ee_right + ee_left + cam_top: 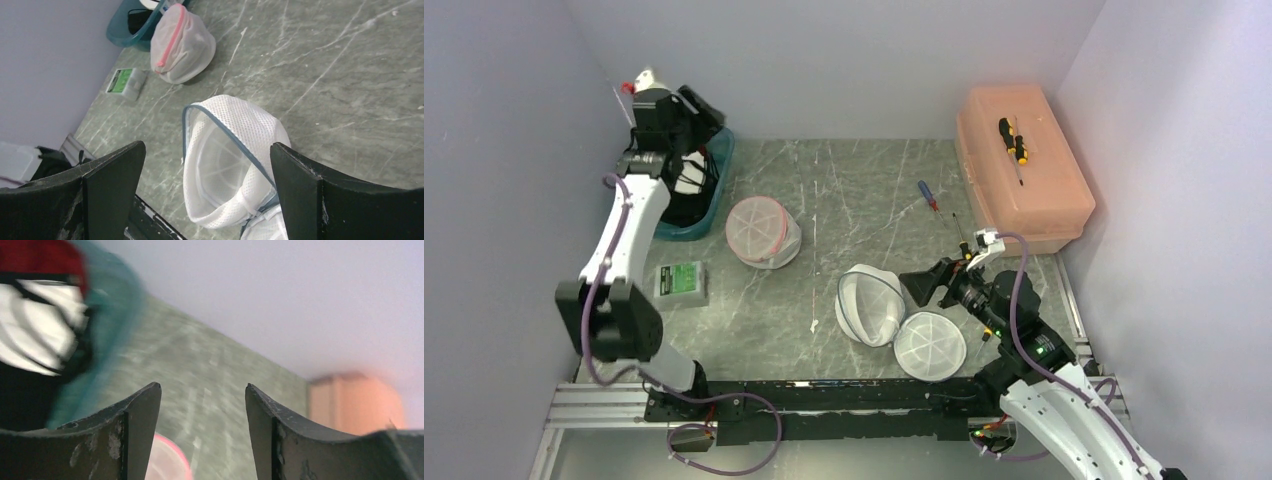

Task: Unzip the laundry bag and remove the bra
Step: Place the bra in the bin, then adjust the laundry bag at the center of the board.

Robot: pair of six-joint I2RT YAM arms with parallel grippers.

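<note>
Removal looks done: the left hand (pixel 202 390) moves swiftly with fingers parted and empty, what seems the bra (pixel 37 340) just beside it in the teal bin (pixel 717 195). The right hand (pixel 207 146) gapes wide and empty, the unzipped laundry bag (pixel 235 130) just ahead. Next, I judge, the left arm swings back to the laundry bag.

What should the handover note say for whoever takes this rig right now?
Left gripper: open, nothing between the fingers, over the teal bin at the far left.
Right gripper: open, empty, hovering by the blue-trimmed mesh bag.
Things: the blue-trimmed mesh bag lies unzipped at near centre, halves spread, nothing visible inside. A black-and-white garment, likely the bra, lies in the bin.
Done: bag unzipped and apparently emptied.
Left: confirm the garment is the bra, then bring the left hand back to the blue-trimmed mesh bag. The pink-trimmed bag looks zipped shut.
</note>
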